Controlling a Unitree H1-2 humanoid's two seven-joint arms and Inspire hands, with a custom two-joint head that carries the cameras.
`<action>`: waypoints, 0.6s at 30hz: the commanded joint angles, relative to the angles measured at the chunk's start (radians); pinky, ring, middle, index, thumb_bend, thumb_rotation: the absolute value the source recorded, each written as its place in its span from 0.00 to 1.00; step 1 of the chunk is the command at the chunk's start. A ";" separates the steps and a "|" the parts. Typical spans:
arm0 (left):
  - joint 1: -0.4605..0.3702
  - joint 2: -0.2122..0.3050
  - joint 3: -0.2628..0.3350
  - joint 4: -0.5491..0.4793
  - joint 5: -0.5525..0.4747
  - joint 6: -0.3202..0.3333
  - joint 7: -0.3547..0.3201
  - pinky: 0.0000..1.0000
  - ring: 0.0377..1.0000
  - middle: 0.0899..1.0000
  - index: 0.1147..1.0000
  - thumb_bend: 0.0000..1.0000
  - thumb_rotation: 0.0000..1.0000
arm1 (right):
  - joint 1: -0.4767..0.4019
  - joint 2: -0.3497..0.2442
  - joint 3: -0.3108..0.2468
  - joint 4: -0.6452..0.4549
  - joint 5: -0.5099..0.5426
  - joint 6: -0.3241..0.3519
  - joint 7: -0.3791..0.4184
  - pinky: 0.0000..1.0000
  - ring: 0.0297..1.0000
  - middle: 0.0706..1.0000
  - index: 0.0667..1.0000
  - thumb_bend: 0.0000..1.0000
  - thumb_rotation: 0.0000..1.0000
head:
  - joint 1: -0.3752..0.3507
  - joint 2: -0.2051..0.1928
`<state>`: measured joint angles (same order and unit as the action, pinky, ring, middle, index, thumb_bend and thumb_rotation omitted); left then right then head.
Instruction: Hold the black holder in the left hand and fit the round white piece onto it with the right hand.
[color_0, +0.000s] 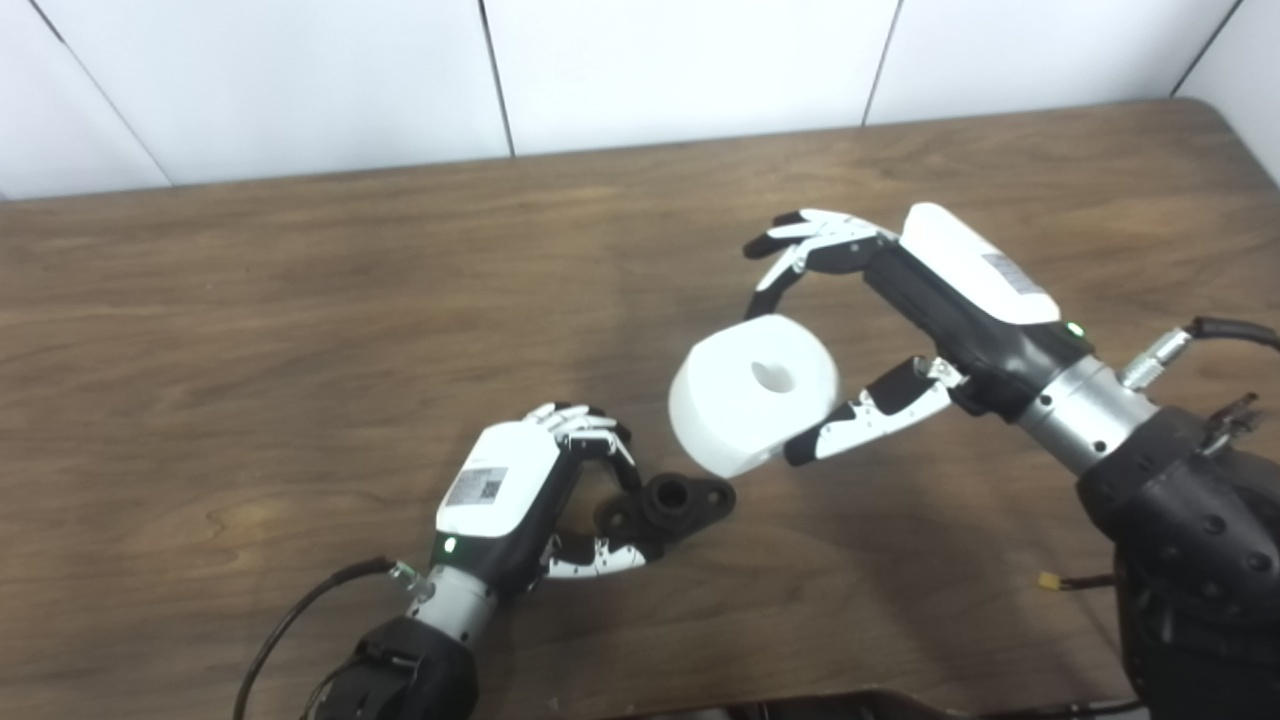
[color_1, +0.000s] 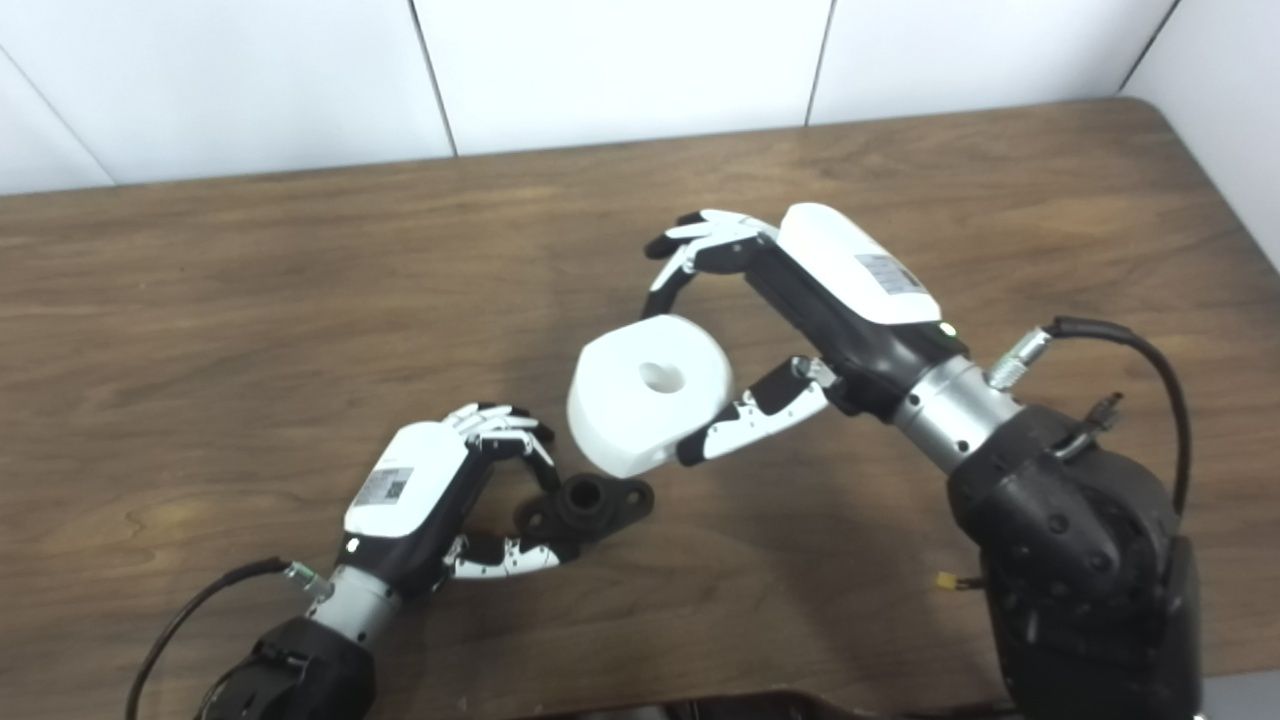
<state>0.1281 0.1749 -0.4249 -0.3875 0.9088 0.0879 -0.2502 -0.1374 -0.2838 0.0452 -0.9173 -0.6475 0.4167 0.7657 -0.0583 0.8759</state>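
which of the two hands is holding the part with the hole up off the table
The right hand holds the round white piece with a centre hole in the air. The left hand grips the black holder low at the wooden table.

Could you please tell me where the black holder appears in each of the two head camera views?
Left eye view: black holder, just below centre, in the left hand.
Right eye view: same holder, left of centre.
Shared landmark: the round white piece just above it.

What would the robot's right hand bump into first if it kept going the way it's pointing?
Probably the left hand and the black holder it grips: the right hand, holding the round white piece, points toward them. Depth is unclear.
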 joint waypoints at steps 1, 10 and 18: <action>0.010 0.002 -0.017 0.007 0.005 0.024 -0.057 0.90 0.83 0.74 0.42 0.51 0.05 | -0.010 0.012 0.000 -0.033 -0.008 -0.037 -0.008 0.83 0.89 0.80 0.45 0.52 0.15 | 0.001 0.004; 0.005 -0.001 -0.023 -0.001 0.012 0.036 -0.067 0.90 0.83 0.74 0.42 0.51 0.05 | -0.003 0.061 0.053 -0.032 -0.070 -0.047 -0.008 0.81 0.89 0.82 0.45 0.52 0.15 | 0.001 0.015; 0.002 -0.006 -0.023 -0.014 0.015 0.049 -0.082 0.91 0.83 0.75 0.42 0.51 0.05 | -0.013 0.078 0.126 -0.023 -0.143 -0.050 0.000 0.79 0.90 0.81 0.45 0.52 0.15 | 0.003 0.022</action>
<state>0.1204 0.1655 -0.4318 -0.4053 0.9156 0.1225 -0.2836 -0.1222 -0.2136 0.1665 -0.9173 -0.7771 0.3947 0.7733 -0.0537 0.8974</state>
